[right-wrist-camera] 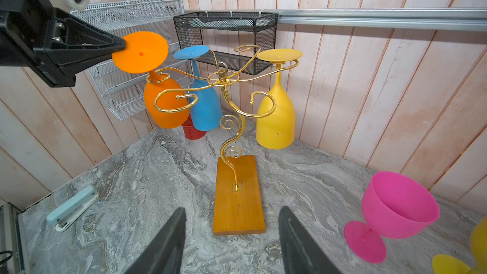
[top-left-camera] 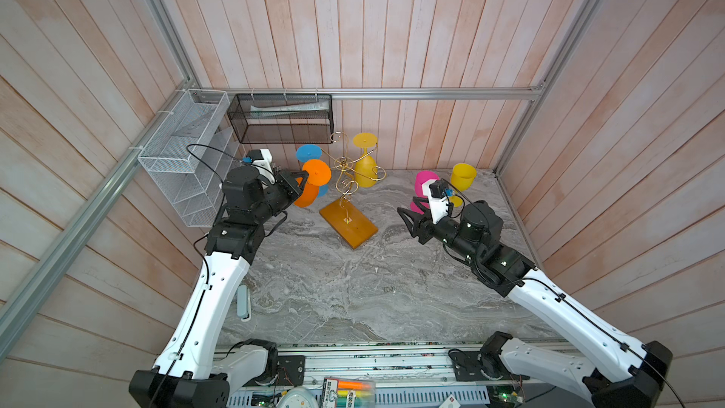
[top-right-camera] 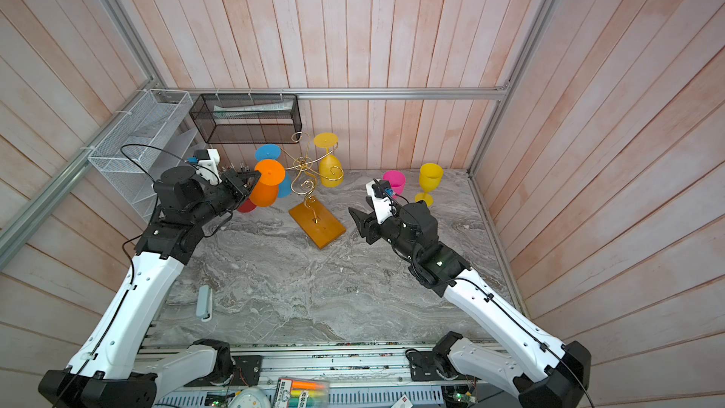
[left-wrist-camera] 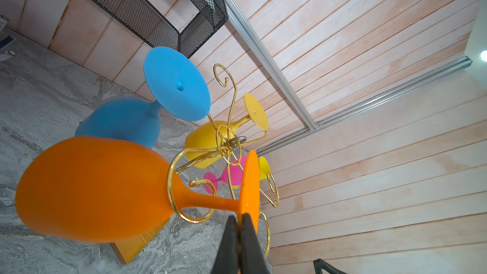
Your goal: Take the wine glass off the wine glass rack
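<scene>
Three glasses are hung upside down on the wine glass rack; the orange wine glass is pinched by the rim of its foot between the left jaws. The right jaws are spread, empty, above the table near the rack's base. The stem is ringed by a scroll: if drawn off-line, the rack could be dragged over, or the foot lost from the pinch.

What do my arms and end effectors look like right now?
Left arm and right arm: white link shells, black joints, thin black cables clipped alongside. Left end effector and right end effector: black, tapering to wedge tips.
</scene>
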